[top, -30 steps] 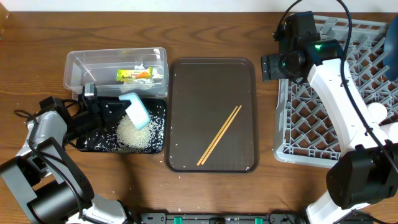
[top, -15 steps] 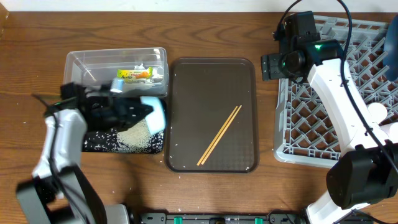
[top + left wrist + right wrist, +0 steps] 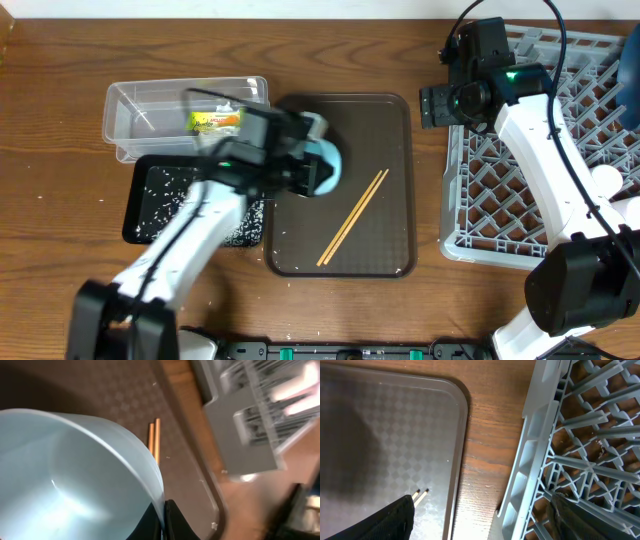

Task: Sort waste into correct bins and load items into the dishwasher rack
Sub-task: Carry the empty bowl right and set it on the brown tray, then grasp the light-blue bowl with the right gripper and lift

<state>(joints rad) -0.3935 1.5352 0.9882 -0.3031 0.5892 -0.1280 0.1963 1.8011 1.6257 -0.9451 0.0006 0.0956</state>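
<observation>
Rice (image 3: 162,192) dots black tub (image 3: 128,205), wrapper (image 3: 216,121) clear tub (image 3: 150,88); left end effector (image 3: 164,518) clamps bowl (image 3: 65,480), right end effector (image 3: 480,513) apart.

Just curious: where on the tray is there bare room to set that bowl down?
Bare tray right of the chopsticks, toward the rack, and in its lower left corner. The upper left is crowded by the bowl.

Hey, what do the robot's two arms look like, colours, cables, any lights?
The right arm and left arm both have white links between black joints. The right one carries a green light near its wrist and a thin black cable looping above it. Its fingers are black. The left arm is motion-blurred.
</observation>
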